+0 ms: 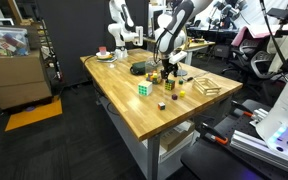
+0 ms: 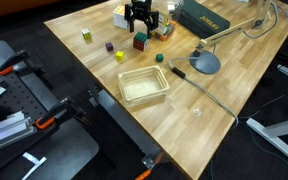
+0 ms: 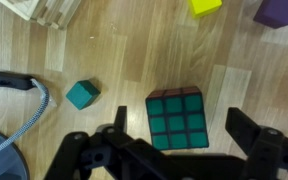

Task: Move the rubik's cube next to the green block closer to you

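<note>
The rubik's cube shows a green top face and a red side in the wrist view. It sits on the wooden table next to the small green block. My gripper is open, with one finger on each side of the cube and not touching it. In both exterior views the gripper hangs low over the cube, with the green block beside it.
A second puzzle cube stands apart. Nearby are yellow blocks, a purple block, a clear container, a lamp base and a black box.
</note>
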`<state>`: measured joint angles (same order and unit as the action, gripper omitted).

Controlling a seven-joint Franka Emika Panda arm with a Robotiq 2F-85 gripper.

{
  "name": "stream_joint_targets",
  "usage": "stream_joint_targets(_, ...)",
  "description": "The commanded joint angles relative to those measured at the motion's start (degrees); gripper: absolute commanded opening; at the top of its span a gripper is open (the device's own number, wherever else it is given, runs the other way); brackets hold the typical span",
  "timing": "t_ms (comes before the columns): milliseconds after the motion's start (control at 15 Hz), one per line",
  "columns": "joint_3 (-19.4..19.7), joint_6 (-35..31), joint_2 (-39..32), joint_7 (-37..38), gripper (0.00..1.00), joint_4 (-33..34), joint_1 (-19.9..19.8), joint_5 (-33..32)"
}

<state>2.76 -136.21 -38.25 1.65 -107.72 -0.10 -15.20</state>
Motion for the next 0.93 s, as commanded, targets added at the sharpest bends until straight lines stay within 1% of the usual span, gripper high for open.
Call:
stream_joint_targets(0, 1.01, 1.34, -2.63, -2.42, 1.0, 4.49, 0.78, -0.45)
stream_joint_targets(200, 0.36, 1.99, -4.14, -3.97, 1.0, 5.97, 0.26, 0.57)
stream_joint_targets(533, 0.04, 2.35, -5.65, -4.36, 0.99, 6.21, 0.07, 1.18)
stream_joint_targets(600, -0.27, 2.4, -5.6, -4.59, 0.74, 6.3, -0.11, 1.57)
stream_joint_targets(667, -0.59, 2.26, -5.42, -4.82, 0.74, 6.25, -0.24, 1.96)
stream_joint_targets(733, -0.78, 2.2, -5.21, -5.03, 0.72, 6.23, -0.25, 2.19)
stream_joint_targets(867, -1.3, 2.28, -4.87, -5.47, 0.58, 6.19, -0.51, 3.14)
